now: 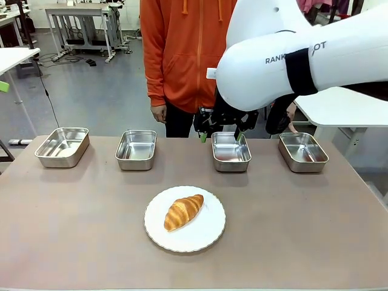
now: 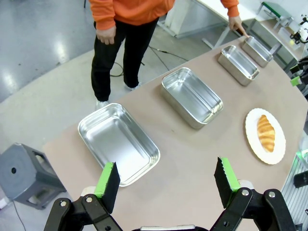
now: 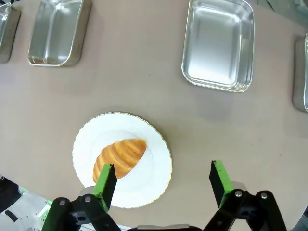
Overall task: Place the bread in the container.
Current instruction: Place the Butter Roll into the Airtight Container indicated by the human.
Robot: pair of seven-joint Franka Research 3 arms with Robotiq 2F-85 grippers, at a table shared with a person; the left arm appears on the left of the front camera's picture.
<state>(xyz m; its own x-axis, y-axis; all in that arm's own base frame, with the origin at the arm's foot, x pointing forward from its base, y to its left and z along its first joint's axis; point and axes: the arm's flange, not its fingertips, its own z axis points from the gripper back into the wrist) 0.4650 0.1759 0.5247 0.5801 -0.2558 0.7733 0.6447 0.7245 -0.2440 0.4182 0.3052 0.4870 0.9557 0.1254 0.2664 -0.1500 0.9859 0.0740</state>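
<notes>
Right wrist view for the bit that matters: looking down past the right jaws, spread wide with nothing between them, onto the croissant lying on the white plate on the bench. Not centred in the gap though. Sits off to one side, right by the left-hand pad in that picture, with the other pad well clear over bare bench. Lies slanted too, long axis running lower left to upper right, so neither along nor square to the line between the pads. Probably calls for a sideways shift plus some wrist roll before dropping, to pinch across the narrow width instead of end to end.

Front view: same croissant mid-bench near the robot's edge, well short of the row of steel pans at the far side. Right jaws hanging high, lined up in the picture with the third pan.

Left wrist view: left jaws also wide apart and empty, up over the bench end by the first pan, croissant well apart from them. Right arm clearly nearer. Person's hand at the corner of the farthest pan, so guessing that one as the target, can't say for sure.
</notes>
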